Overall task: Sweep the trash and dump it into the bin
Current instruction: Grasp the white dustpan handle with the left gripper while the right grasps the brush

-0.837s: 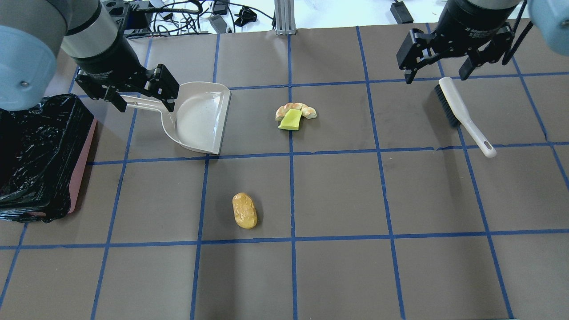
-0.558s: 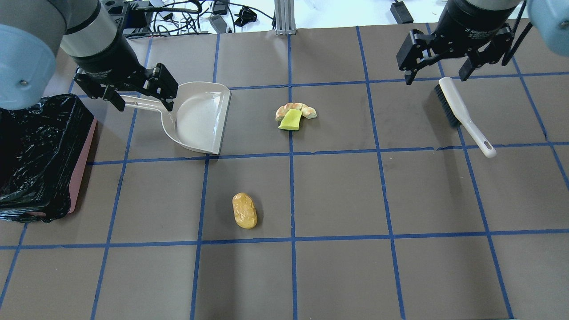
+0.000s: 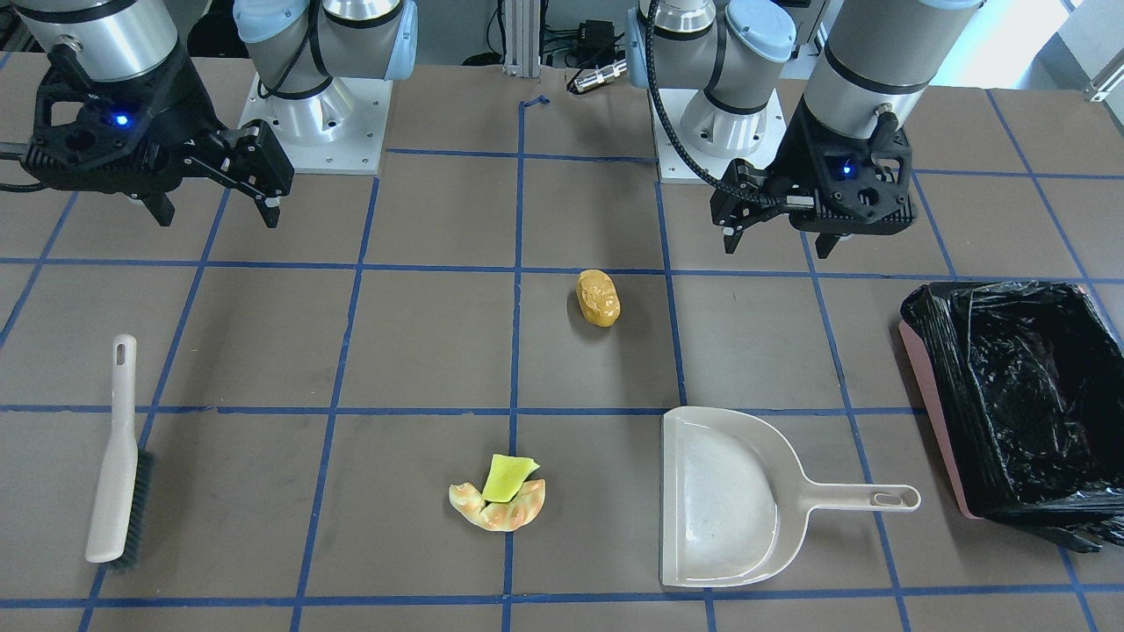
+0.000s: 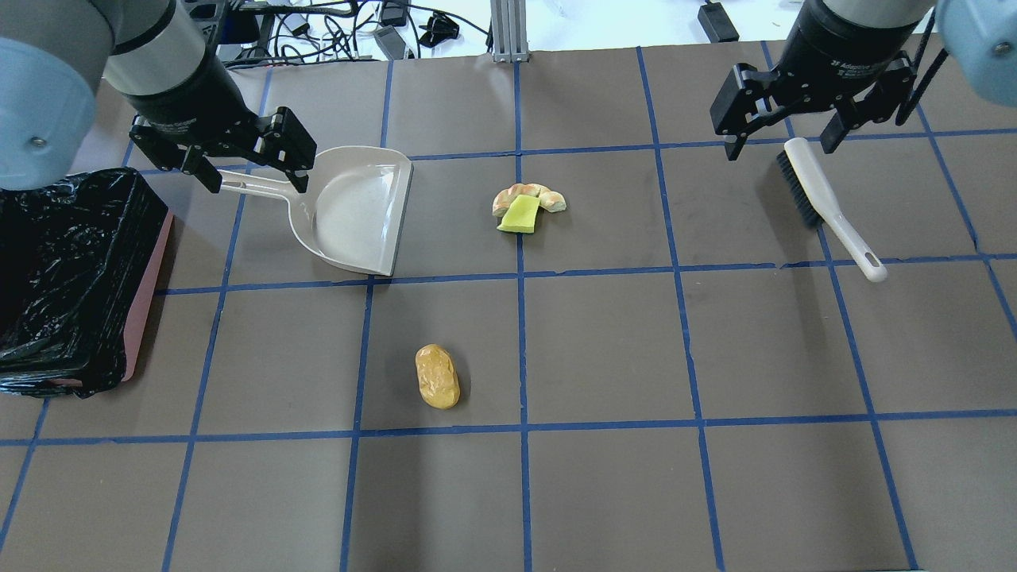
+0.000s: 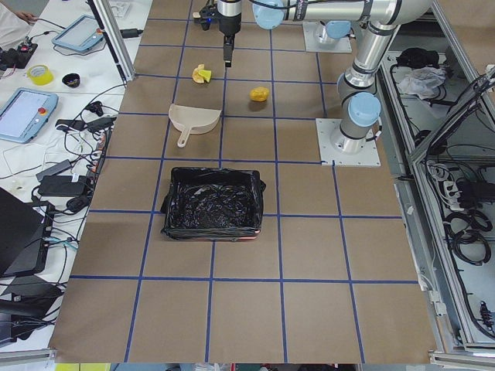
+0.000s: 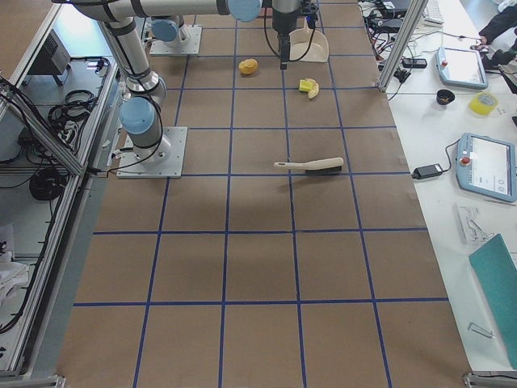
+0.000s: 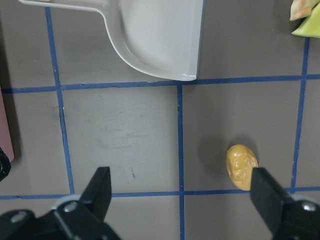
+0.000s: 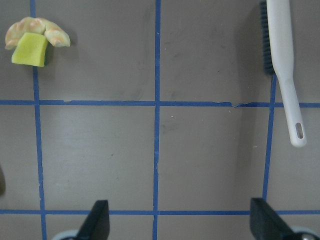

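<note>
Both claws hang wide open above the brown gridded table [image 4: 604,349], holding and touching nothing. The left gripper [image 4: 256,184] is raised near the beige plastic dustpan [image 4: 357,214]. The right gripper [image 4: 779,149] is raised near the long-handled beige hand brush [image 4: 818,195]. Between them, a yellow-green wedge [image 4: 519,215] leans on an orange-cream crescent [image 4: 548,196]. A golden-brown lumpy oval [image 4: 437,376] lies apart, nearer the robot. The rectangular pink tub lined with glossy black plastic [image 4: 143,310] sits on the left, beside the dustpan.

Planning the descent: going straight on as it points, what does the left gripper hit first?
Probably bare table, short of the dustpan; the golden-brown lump sits close beside that line, though depth is unclear.
</note>
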